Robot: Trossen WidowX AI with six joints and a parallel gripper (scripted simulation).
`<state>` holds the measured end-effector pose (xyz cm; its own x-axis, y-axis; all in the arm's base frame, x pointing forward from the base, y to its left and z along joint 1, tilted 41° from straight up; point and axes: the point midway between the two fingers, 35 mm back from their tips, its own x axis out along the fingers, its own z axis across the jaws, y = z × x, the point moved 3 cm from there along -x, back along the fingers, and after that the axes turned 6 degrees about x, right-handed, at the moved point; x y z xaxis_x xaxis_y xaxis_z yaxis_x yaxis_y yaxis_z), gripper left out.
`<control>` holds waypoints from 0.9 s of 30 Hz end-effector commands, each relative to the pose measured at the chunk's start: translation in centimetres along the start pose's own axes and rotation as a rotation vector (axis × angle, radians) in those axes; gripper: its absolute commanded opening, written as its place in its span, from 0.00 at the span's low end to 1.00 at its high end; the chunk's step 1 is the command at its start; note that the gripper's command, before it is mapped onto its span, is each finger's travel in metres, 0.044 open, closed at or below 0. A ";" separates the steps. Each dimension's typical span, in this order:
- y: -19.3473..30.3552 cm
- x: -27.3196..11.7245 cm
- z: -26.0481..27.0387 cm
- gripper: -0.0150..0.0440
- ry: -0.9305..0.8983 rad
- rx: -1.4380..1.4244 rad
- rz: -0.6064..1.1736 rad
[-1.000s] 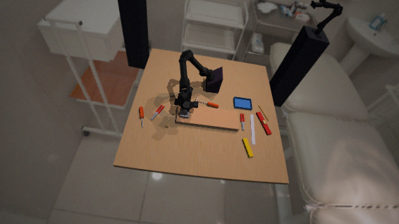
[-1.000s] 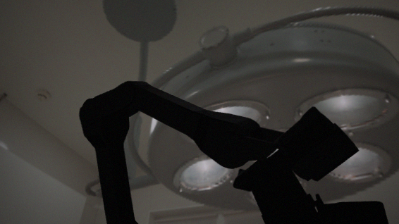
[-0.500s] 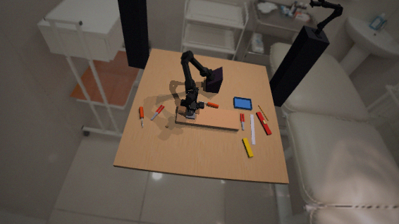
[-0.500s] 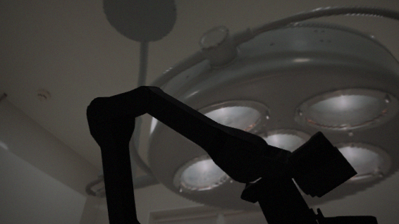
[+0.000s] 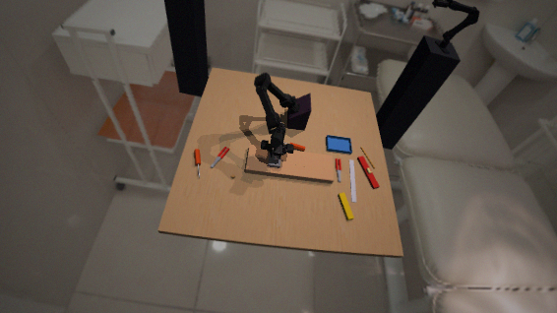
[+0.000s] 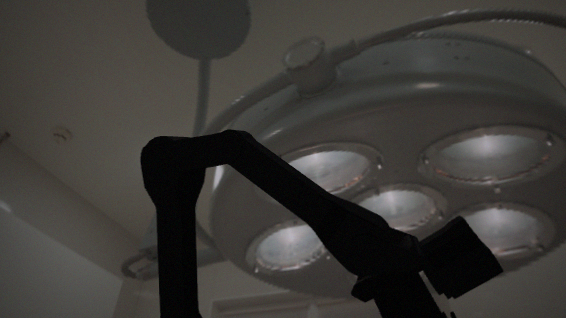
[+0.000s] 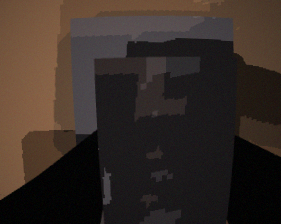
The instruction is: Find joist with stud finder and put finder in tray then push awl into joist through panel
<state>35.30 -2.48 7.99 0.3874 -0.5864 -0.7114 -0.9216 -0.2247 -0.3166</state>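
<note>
My gripper (image 5: pixel 276 158) (image 7: pixel 156 136) is shut on the grey stud finder (image 5: pixel 275 164) (image 7: pixel 86 65), at the left part of the floor panel (image 5: pixel 307 165) (image 7: pixel 21 85). The stud finder is on or just above the panel's top; which of these I cannot tell. The blue tray (image 5: pixel 339 145) lies right of the arm, behind the panel's right end, with nothing seen in it. An orange-handled tool (image 5: pixel 297 147), perhaps the awl, lies just behind the panel; its shaft is hidden by the gripper. The joist is not visible.
Left of the panel lie an orange-handled tool with a metal shaft (image 5: pixel 197 156) and a red-handled tool (image 5: pixel 223 152). Right lie another red-handled tool (image 5: pixel 338 165), a white strip (image 5: pixel 352 181), a red bar (image 5: pixel 366 170), a pencil (image 5: pixel 367 157) and a yellow bar (image 5: pixel 345 206).
</note>
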 end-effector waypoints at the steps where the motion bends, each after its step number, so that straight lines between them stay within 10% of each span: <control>1: 0.4 0.0 1.8 0.25 -0.004 -0.005 0.003; 27: 1.4 0.0 10.5 0.25 -0.008 -0.004 0.003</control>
<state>34.31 4.21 1.99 0.3844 -0.5884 -0.7114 -0.9229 -0.2249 -0.3127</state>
